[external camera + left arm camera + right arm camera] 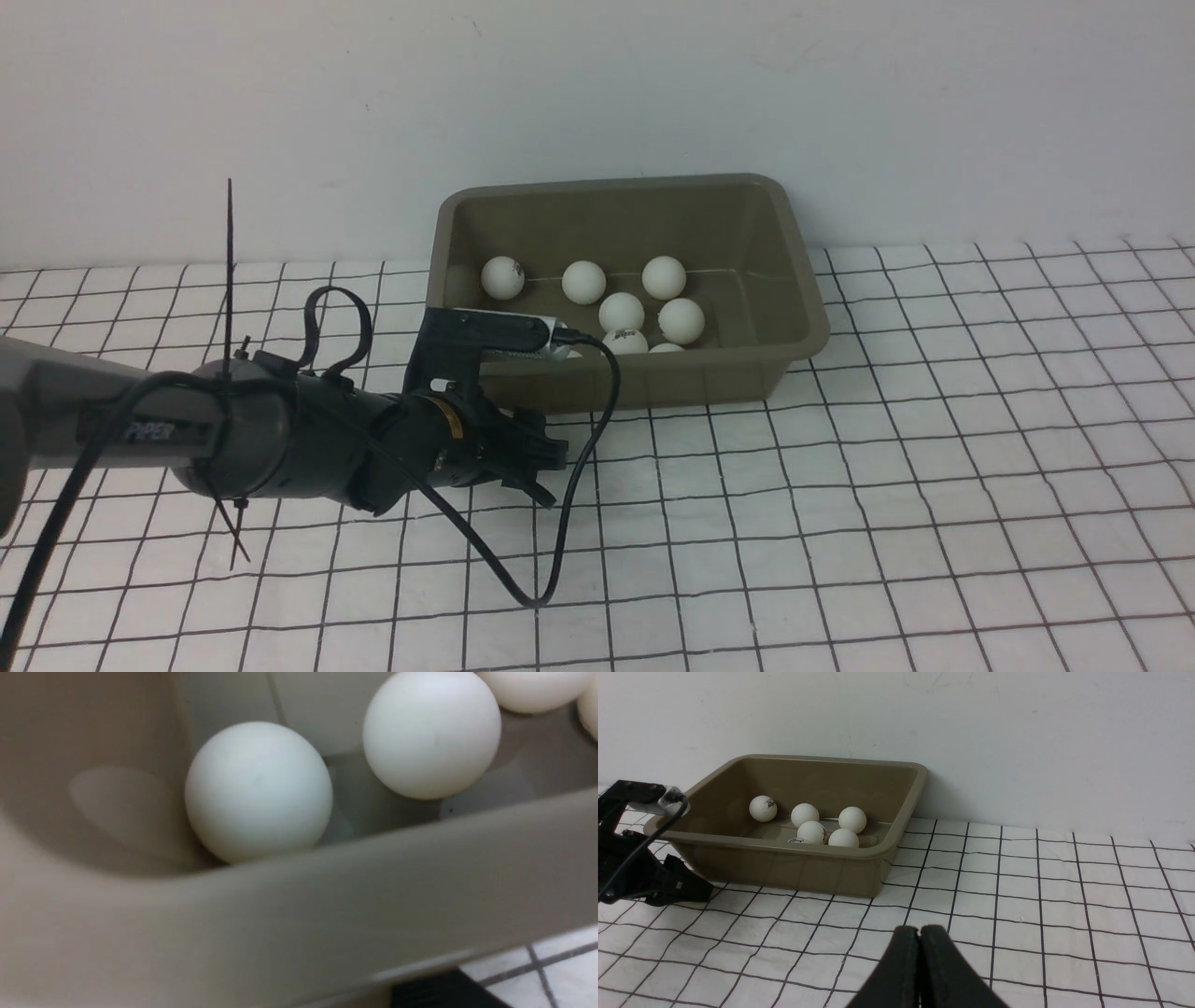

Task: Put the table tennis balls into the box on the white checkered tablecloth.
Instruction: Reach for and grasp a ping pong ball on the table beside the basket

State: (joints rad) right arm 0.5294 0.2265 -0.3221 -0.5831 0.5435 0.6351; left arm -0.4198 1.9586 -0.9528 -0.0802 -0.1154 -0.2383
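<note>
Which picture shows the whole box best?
The right wrist view: the box shows almost whole, with the left gripper covering part of its left end. In the front view the left arm hides part of its near wall. The left wrist view shows only a close-up of rim and a few balls.

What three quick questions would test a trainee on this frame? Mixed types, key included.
1. True or false: the right hand is open.
2. Where are the small white table tennis balls? A: held in the right hand. B: inside the olive-grey plastic box. C: balanced on the box's rim.
3. Short answer: which hand is beside the box's near wall?

Key: 1 false, its fingers are pressed together. 2 B. 3 the left hand.
</note>
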